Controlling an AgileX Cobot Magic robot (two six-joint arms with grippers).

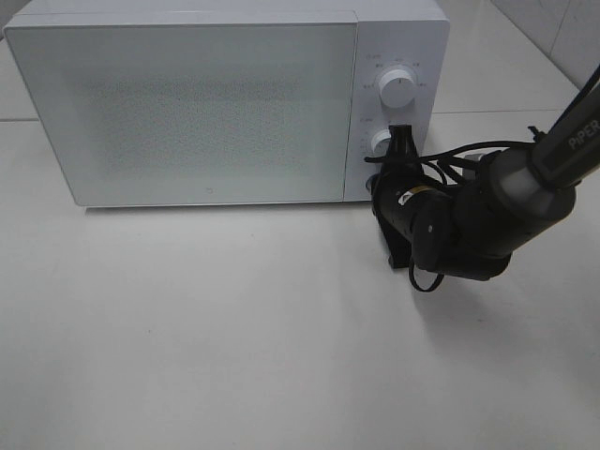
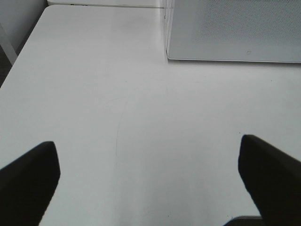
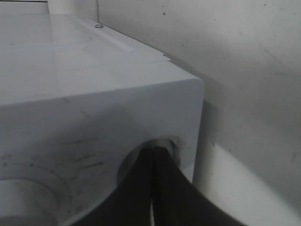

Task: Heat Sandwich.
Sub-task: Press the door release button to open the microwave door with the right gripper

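Sandwich: none of our views shows it, so we cannot tell where it is.

From the high camera we see a white microwave (image 1: pixel 187 103) with its door closed, standing on a white table (image 1: pixel 234 328). The right gripper (image 1: pixel 399 139) reaches to the control panel, at the lower knob (image 1: pixel 379 142) under the upper knob (image 1: pixel 398 89).

At the left wrist, we see the left gripper (image 2: pixel 148 141) spread wide over bare table, grasping nothing.

At the right wrist, we see both fingers (image 3: pixel 164 188) clenched together, their tips touching the panel's round recess (image 3: pixel 134 155).
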